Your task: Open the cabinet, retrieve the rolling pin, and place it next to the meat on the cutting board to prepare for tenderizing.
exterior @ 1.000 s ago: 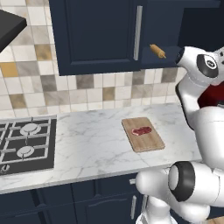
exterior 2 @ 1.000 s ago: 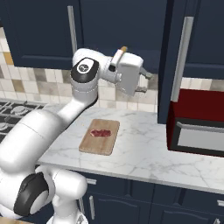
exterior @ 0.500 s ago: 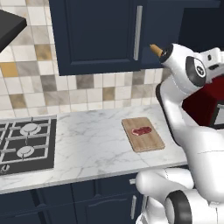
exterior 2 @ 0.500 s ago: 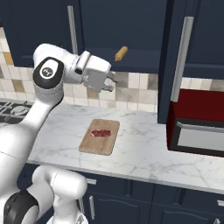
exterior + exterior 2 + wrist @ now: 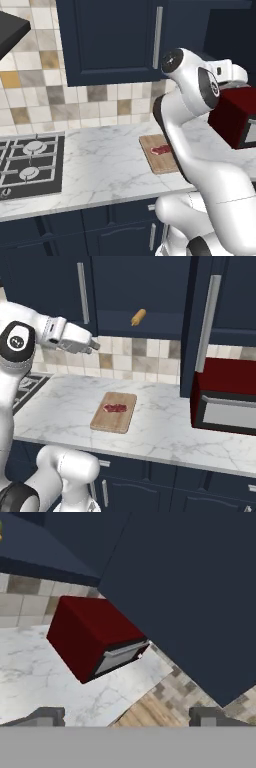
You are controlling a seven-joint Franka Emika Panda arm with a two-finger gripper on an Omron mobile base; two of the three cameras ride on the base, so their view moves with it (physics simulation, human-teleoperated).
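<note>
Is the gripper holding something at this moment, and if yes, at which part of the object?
Nothing is held. The gripper is open with empty space between its fingers, and the rolling pin sticks out of the cabinet, apart from it.

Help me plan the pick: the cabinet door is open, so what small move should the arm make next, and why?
Probably swing the open, empty hand right and up toward the rolling pin. Its tip sticks out of the cabinet opening, above the cutting board with the meat, and the hand sits left of it.
</note>
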